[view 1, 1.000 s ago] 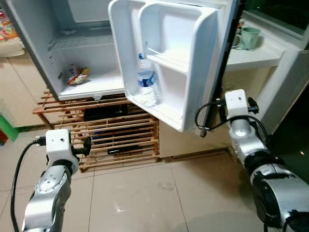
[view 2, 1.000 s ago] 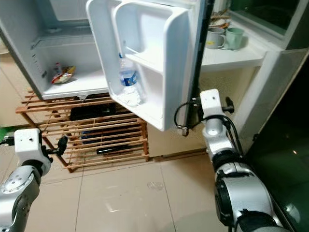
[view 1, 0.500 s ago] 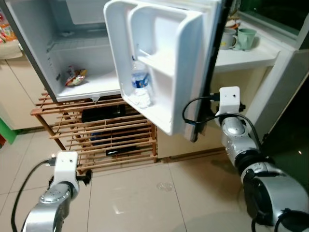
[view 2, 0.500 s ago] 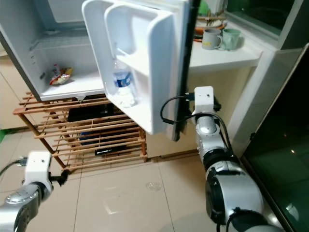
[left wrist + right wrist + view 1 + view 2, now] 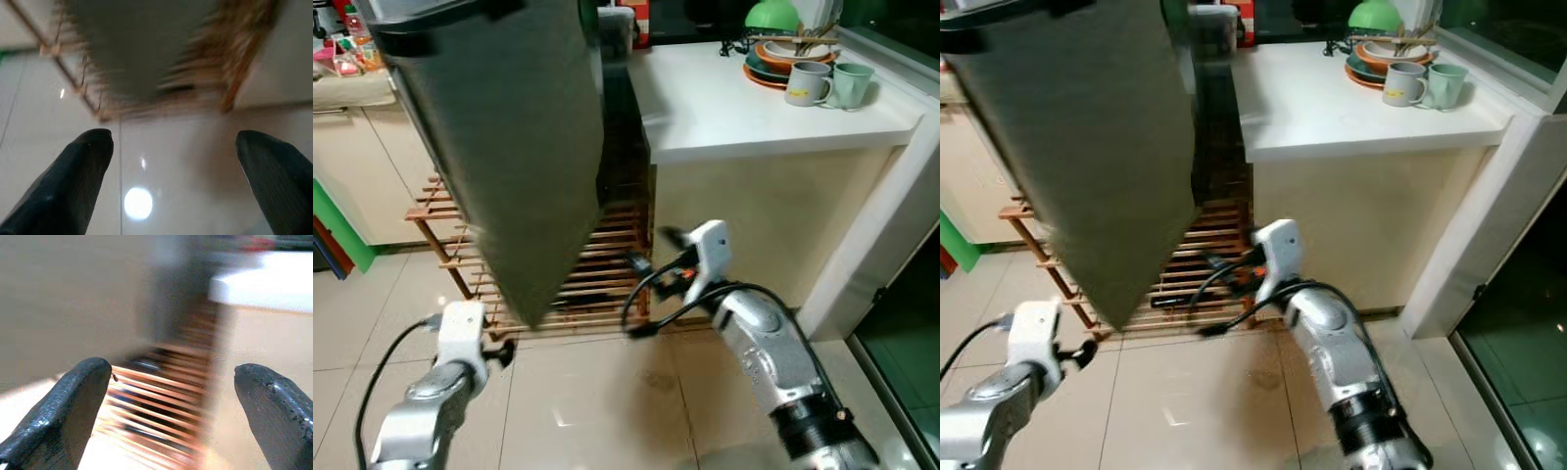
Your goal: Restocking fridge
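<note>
— Left eye view: how is the fridge (image 5: 514, 147) seen?

— Its dark grey door face is presented to the camera, tilted in the frame, blurred. A wooden slatted rack (image 5: 607, 264) is seen beneath and behind it, on the tiled floor (image 5: 597, 411).

— What is noted beside the fridge?

— A white counter (image 5: 744, 108) is set just to the fridge's right. On its far end a stack of dishes (image 5: 781, 61) under a green lid and two mugs (image 5: 827, 85) are noted, well apart from the fridge.

— Where is the right gripper (image 5: 176, 396) placed?

— It is held low at the fridge's lower right corner, near the rack, with black cables looped at the wrist. In the right wrist view its fingers (image 5: 68, 406) are spread wide, nothing between them; rack and counter edge are smeared by blur.

— And the left gripper (image 5: 181, 166)?

— It is held lower, in front of the fridge, above the floor. In the left wrist view the fingers (image 5: 73, 176) are parted and nothing is gripped; the fridge's bottom corner and rack are seen past them.

— Contact with the door?

— There is none for either gripper.
</note>
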Controlling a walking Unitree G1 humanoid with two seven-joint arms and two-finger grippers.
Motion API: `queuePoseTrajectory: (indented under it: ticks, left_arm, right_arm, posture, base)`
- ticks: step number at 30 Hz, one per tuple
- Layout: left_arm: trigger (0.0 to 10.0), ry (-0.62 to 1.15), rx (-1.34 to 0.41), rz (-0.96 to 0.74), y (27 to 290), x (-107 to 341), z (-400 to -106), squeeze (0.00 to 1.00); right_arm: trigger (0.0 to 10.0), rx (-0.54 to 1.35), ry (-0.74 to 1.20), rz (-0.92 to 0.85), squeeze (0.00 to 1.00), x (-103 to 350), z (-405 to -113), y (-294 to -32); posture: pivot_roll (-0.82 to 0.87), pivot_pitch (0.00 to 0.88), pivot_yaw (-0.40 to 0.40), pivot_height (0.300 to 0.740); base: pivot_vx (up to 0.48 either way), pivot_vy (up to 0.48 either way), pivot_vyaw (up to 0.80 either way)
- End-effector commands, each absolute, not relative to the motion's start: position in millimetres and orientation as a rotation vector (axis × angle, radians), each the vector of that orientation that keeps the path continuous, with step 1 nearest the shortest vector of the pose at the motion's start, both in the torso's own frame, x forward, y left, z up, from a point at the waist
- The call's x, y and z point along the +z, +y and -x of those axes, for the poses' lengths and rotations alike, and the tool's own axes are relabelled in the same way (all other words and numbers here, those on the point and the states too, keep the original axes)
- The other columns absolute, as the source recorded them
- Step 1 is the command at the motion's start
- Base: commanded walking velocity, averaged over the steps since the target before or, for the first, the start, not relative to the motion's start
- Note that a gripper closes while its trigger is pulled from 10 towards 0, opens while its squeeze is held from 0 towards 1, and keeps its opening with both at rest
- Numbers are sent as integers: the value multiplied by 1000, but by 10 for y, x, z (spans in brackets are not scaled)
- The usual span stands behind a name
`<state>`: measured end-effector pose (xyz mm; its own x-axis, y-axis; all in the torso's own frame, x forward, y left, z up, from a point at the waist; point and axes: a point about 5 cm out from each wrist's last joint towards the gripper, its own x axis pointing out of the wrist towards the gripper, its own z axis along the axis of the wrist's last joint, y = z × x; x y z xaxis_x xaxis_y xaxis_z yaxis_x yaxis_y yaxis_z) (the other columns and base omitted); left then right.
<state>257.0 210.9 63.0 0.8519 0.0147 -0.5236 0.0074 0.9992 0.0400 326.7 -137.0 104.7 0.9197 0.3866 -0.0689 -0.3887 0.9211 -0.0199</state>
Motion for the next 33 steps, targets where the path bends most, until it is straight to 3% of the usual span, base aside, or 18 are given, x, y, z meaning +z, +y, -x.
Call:
queuePoseTrajectory:
  ticks: [1, 15, 21, 26, 33]
  left_arm:
    - [10000, 480, -31, -51, 2045, 751, -2631, 0]
    - [10000, -16, 22, -33, 1949, 1527, -2890, 0]
    - [10000, -34, 107, -22, 2042, 1546, -2888, 0]
    - [10000, 51, 164, -16, 2118, 1393, -2846, 0]
    - [10000, 83, 160, -23, 2117, 1321, -2844, 0]
  right_arm:
    - [10000, 265, 59, 72, 0, 1046, -3331, -1501]
    - [10000, 178, 8, 75, 0, 1090, -3355, -1443]
    - [10000, 167, 7, 69, 0, 1084, -3344, -1461]
    - [10000, 160, 16, 86, 0, 1006, -3305, -1484]
    - [10000, 135, 33, 76, 0, 957, -3283, -1506]
  posture:
    - [-83, 0, 55, 740]
    - [-106, 0, 48, 740]
    - [-102, 0, 49, 740]
    - [-98, 0, 59, 740]
    - [-104, 0, 70, 740]
  base:
    - [0, 0, 0]
    - [27, 21, 0]
    - [348, 329, 0]
    - [297, 377, 0]
    - [275, 394, 0]
